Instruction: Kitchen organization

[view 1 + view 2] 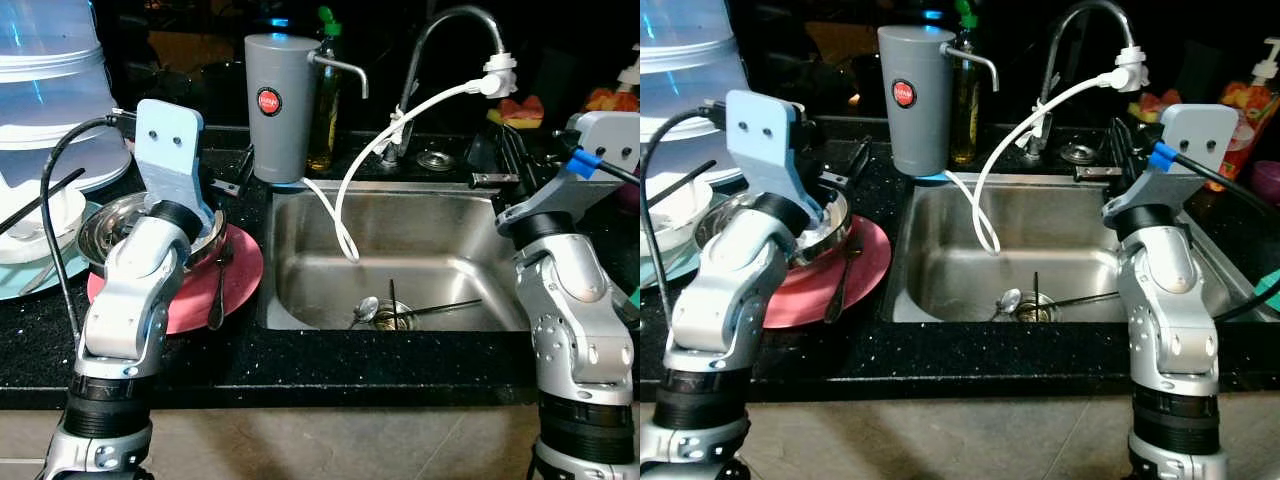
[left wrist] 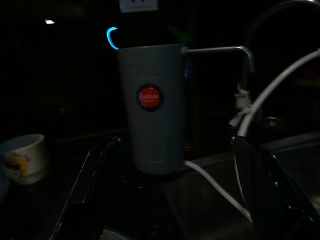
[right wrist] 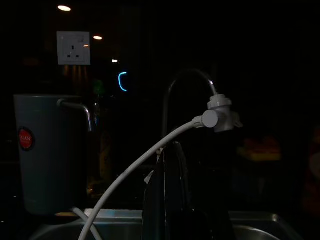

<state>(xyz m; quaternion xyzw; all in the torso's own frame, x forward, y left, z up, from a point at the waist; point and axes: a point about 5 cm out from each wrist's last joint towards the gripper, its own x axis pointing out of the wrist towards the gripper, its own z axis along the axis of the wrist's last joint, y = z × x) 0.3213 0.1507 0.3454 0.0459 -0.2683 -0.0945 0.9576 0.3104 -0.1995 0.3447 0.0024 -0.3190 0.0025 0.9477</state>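
- Head views, landmark = sink (image 1: 300,240): steel basin set in the black table (image 1: 300,365). A spoon (image 1: 365,308) and thin utensils lay at the drain. A white hose (image 1: 345,190) ran from the faucet (image 1: 455,30) tip down into the basin.
- Behind the sink's left corner stood a grey filter canister (image 1: 279,105) w/ red badge, and a green-capped bottle (image 1: 324,90) just beside it.
- Left of the sink: a red plate (image 1: 240,275) carrying a steel bowl (image 1: 105,225), w/ a fork (image 1: 219,285) lying on the plate. Further left was a white bowl (image 1: 45,225) w/ dark sticks across it, below a clear lidded container (image 1: 50,80).
- Left arm was raised over the steel bowl; right arm was up at the sink's right edge.
- Left wrist view: very dark. Left gripper (image 2: 175,200) faced the canister, jaws spread wide. A small cup (image 2: 22,157) sat off to one side of it.
- Right wrist view: dark. Right gripper (image 3: 172,200) pointed at the faucet and hose fitting (image 3: 220,114), above the sink's back rim; jaws pressed together, holding nothing.
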